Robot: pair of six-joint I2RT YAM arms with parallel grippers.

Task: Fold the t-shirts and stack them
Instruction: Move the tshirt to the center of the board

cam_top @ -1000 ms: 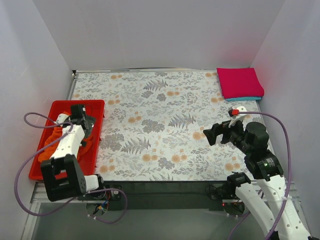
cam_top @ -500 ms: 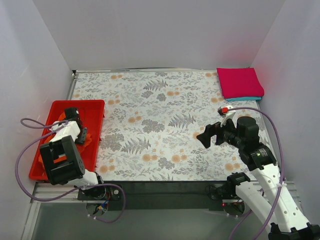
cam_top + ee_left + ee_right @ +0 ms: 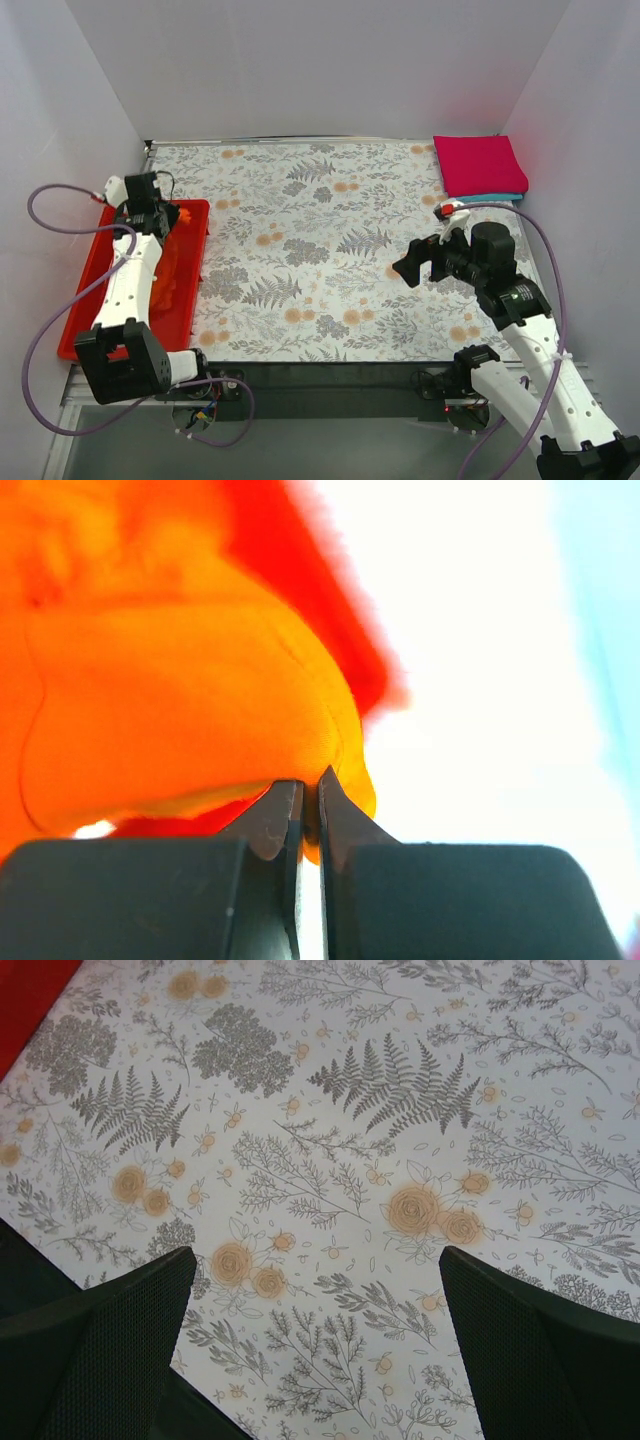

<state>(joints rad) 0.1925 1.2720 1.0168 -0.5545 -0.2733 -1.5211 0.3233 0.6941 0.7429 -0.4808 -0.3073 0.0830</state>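
The orange t-shirt (image 3: 170,265) lies crumpled in the red tray (image 3: 78,335) at the left. My left gripper (image 3: 165,216) is over the tray's far end, shut on a fold of that shirt. In the left wrist view the orange t-shirt (image 3: 180,700) bulges just past the left gripper (image 3: 310,792), with cloth pinched between the tips. A magenta-pink t-shirt (image 3: 478,163) lies folded on a teal t-shirt (image 3: 492,197) at the far right corner. My right gripper (image 3: 410,268) hangs open over the mat, holding nothing. In its wrist view the right gripper (image 3: 315,1260) frames only the floral print.
A floral mat (image 3: 320,250) covers the table between the tray and the folded stack. White walls close in the left, back and right sides. A corner of the red tray (image 3: 25,990) shows at the top left of the right wrist view.
The left gripper has shut on the orange t-shirt and moved toward the tray's far end. The right gripper has drifted a little to the left, still open.
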